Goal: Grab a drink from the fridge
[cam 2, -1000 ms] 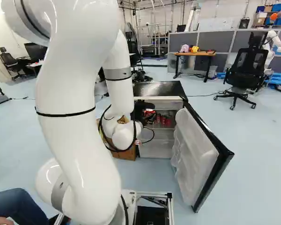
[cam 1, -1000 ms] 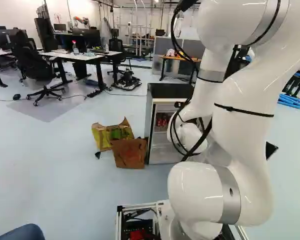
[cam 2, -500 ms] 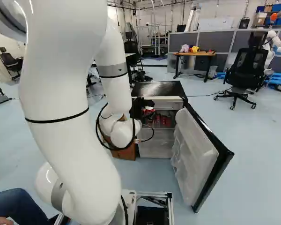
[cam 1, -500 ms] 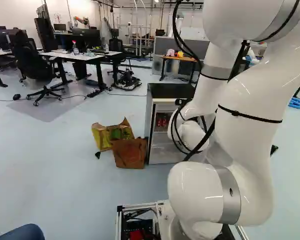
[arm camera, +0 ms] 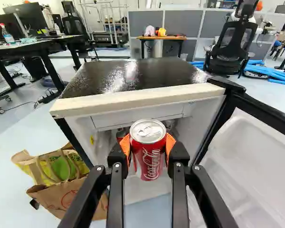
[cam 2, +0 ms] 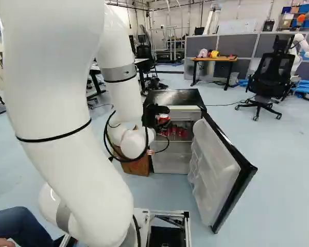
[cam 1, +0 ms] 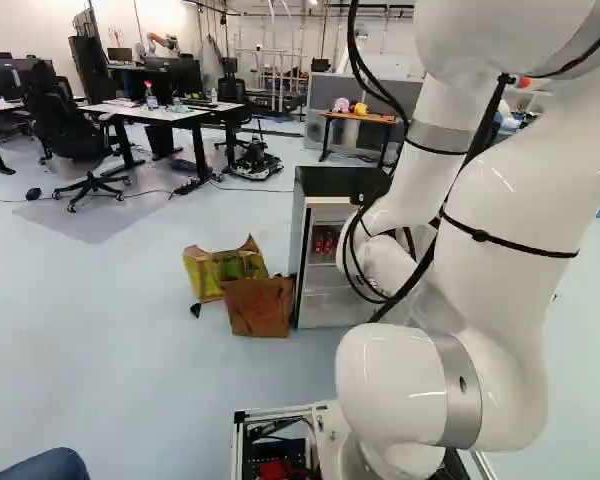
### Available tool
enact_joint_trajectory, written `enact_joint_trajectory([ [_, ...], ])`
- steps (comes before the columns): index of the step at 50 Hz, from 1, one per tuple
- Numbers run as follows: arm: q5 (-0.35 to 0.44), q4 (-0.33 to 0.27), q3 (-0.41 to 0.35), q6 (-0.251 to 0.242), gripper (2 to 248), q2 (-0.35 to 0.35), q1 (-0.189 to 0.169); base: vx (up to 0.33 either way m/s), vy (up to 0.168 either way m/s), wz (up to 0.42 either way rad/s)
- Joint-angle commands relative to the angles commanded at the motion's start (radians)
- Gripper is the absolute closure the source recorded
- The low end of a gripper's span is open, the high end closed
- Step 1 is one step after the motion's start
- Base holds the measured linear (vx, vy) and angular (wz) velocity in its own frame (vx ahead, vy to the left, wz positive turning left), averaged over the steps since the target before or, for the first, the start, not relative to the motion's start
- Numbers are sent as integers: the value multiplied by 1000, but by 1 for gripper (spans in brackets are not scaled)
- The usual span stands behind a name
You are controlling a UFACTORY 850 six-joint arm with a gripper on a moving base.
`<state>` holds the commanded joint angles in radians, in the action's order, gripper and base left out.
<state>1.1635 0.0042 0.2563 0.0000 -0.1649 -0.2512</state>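
The right base view shows the white arm (cam 2: 67, 128) reaching toward the small fridge (cam 2: 172, 96), and the end effector (cam 2: 163, 123) is near the upper part of its open front. In the wrist view, the end effector is closed on a red drink can (arm camera: 149, 154): the two orange pads (arm camera: 125, 148) touch it from opposite sides. The can is upright, with its silver top visible, and it appears in front of the fridge opening, below the level of the fridge top. I cannot tell whether it is completely outside.

The fridge door (cam 2: 213, 164) stands wide open, and its white inner side is visible. More red cans (cam 2: 179, 133) are inside the fridge. In the left base view, a brown paper bag (cam 1: 259, 306) stands on the floor (cam 1: 130, 370) beside the fridge, together with a yellow and green bag (cam 1: 208, 272).
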Motion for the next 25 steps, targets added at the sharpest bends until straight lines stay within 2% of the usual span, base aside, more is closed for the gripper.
enact_joint_trajectory([
  [25, -73, 0, 18, 0, 157, 53, 7, 0, 0, 0],
])
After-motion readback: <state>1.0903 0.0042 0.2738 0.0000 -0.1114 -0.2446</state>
